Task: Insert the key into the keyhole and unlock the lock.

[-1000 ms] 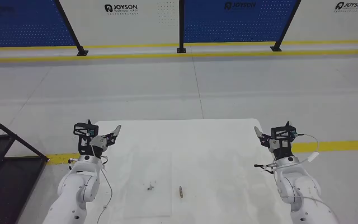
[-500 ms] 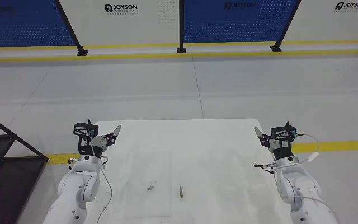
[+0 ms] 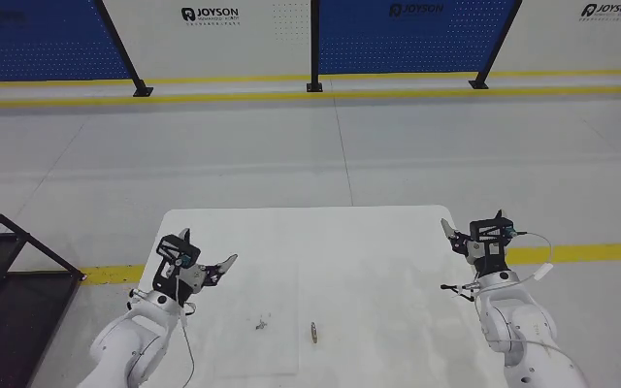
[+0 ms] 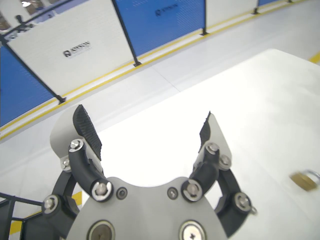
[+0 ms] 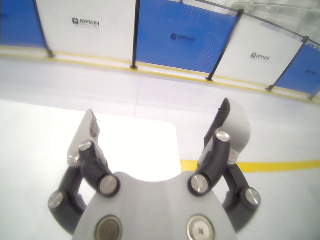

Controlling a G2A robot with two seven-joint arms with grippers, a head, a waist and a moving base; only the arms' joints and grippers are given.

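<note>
So, left gripper hung spread wide and empty well short of the key, likely staged to grab it; lock lay just beside on the table. Right gripper sat splayed too, well apart.

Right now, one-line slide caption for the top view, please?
Left gripper and right gripper open at white table; small silver key and brass padlock lie untouched nearer the left.
</note>
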